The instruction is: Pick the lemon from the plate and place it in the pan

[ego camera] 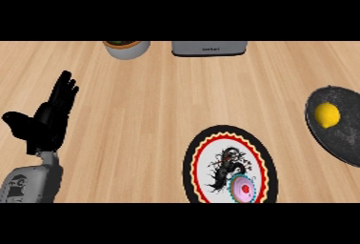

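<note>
I see the round yellow lemon (327, 115) lying inside the dark round pan (339, 143), to the right of the black-rimmed patterned plate (230, 167). My black left hand (44, 123) rests far left of that plate, fingers straight and close together, holding nothing. My right hand is out of sight.

My counter (141, 119) is light wood planks, patterned plate (204, 147) bottom centre, dark pan (345, 143) at right edge, well apart from plate, grey pot (128, 50) and grey appliance (209, 47) along the far edge.
</note>
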You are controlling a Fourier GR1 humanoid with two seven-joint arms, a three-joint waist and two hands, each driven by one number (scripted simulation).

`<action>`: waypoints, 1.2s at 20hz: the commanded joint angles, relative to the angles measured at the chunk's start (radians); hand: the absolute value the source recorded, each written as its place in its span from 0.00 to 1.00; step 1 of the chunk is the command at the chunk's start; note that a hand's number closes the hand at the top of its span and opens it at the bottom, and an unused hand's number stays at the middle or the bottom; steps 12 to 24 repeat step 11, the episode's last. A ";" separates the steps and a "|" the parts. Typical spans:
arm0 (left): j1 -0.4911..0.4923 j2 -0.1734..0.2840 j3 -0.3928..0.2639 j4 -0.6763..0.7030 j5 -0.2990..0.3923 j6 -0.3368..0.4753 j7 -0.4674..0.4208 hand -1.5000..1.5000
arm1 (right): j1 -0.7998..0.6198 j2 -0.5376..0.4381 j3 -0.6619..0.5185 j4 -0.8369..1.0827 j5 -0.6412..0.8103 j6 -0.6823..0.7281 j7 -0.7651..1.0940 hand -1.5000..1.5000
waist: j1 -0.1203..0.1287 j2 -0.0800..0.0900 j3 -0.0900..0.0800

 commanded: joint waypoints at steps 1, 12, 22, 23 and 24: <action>0.025 0.008 0.014 -0.006 0.010 -0.008 -0.013 0.50 | 0.075 -0.065 -0.007 -0.009 -0.038 0.329 -0.232 0.00 | -0.016 -0.005 -0.001; 0.021 0.014 0.021 -0.012 0.009 -0.001 0.003 0.50 | 0.207 -0.081 0.047 -0.108 -0.095 0.335 -0.236 0.00 | -0.020 -0.005 0.001; 0.021 0.014 0.021 -0.012 0.009 -0.001 0.003 0.50 | 0.207 -0.081 0.047 -0.108 -0.095 0.335 -0.236 0.00 | -0.020 -0.005 0.001; 0.021 0.014 0.021 -0.012 0.009 -0.001 0.003 0.50 | 0.207 -0.081 0.047 -0.108 -0.095 0.335 -0.236 0.00 | -0.020 -0.005 0.001; 0.021 0.014 0.021 -0.012 0.009 -0.001 0.003 0.50 | 0.207 -0.081 0.047 -0.108 -0.095 0.335 -0.236 0.00 | -0.020 -0.005 0.001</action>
